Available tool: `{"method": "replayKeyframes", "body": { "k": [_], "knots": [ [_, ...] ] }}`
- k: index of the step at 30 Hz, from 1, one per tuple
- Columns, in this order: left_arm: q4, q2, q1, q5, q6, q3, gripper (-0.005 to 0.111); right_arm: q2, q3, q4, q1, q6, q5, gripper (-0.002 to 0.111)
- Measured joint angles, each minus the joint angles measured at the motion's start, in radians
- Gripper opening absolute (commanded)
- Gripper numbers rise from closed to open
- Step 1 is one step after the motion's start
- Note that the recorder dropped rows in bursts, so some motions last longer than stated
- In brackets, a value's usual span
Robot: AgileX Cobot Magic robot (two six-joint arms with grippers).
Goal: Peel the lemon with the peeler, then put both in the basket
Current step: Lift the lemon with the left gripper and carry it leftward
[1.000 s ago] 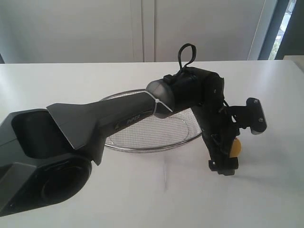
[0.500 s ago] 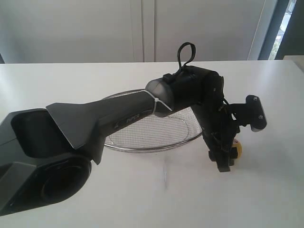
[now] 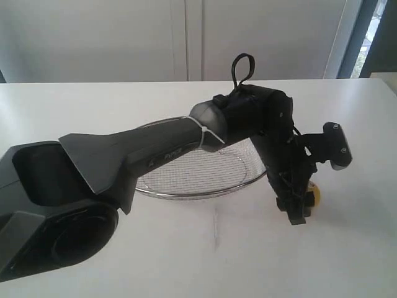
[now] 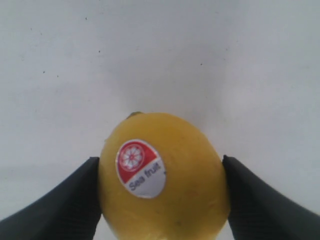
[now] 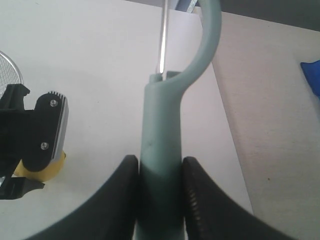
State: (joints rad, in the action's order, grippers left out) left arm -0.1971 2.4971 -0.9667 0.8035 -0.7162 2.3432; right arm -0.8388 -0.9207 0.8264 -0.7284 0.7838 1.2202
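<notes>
1. The left gripper (image 4: 160, 165) is clamped on the lemon (image 4: 162, 200), with one black ribbed finger (image 4: 65, 205) pressed against each side of the fruit.
2. The lemon's skin is whole and yellow in the left wrist view. A red-and-white sticker (image 4: 140, 167) reading "Sea fruit" faces that camera.
3. In the exterior view the lemon lies outside the wire mesh basket (image 3: 186, 194), just beside its rim on the right, and low over the white table (image 3: 217, 261). Whether it touches the table cannot be told.
4. The left arm (image 3: 124, 161) reaches across above the basket and bends down to the fruit. It hides part of the mesh.
5. The right gripper (image 5: 159, 170) grips the peeler (image 5: 160, 125). Its two dark fingers squeeze the pale teal-green handle from both sides.
6. The peeler's curved head and thin metal blade (image 5: 162, 35) point away from the right wrist camera, over the table.
7. In the right wrist view the left gripper with the lemon sits between the basket's edge and the peeler, apart from the blade.
8. The basket holds neither lemon nor peeler.
9. Something blue (image 5: 312, 75) lies on a beige surface beyond the table's edge, on the far side of the peeler from the basket.
</notes>
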Motion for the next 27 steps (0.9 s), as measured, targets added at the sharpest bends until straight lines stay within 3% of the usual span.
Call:
{"method": "replayKeyframes", "body": {
  "k": [18, 27],
  "knots": [
    [-0.062, -0.068, 0.0, 0.188, 0.002, 0.002, 0.016, 0.0, 0.0, 0.0, 0.0, 0.0, 0.0, 0.0],
    [-0.072, -0.103, 0.002, 0.211, 0.002, 0.002, 0.015, 0.0, 0.0, 0.0, 0.0, 0.0, 0.0, 0.0]
  ]
}}
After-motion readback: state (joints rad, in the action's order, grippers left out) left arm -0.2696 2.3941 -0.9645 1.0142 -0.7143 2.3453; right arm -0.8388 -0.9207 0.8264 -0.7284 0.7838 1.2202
